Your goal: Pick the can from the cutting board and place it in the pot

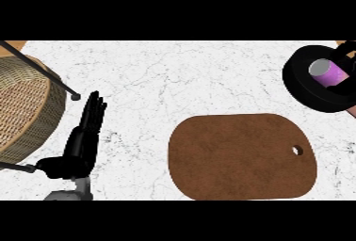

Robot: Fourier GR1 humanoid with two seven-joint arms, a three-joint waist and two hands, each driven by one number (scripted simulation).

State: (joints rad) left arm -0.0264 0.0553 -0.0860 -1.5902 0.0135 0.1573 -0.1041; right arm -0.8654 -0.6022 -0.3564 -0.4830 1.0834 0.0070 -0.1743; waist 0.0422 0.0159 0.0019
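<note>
the can [328, 72], purple-sided with a grey end, lies tilted inside the black pot [313, 92] at the counter's far right edge. the brown cutting board [242, 156] near the front edge is bare. the can looks light, stiff and smooth, likely slippery, best taken round its side. the right hand [345, 59] curls over the can, fingers grasping it. the left hand [87, 129] rests released, fingers straight, beside the wicker basket [24, 108] at the left edge.

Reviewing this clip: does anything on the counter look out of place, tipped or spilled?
Nothing spilled. The purple can lies tilted in the black pot at the far right, not upright. The cutting board is bare. The left hand rests open beside the wicker basket.
</note>
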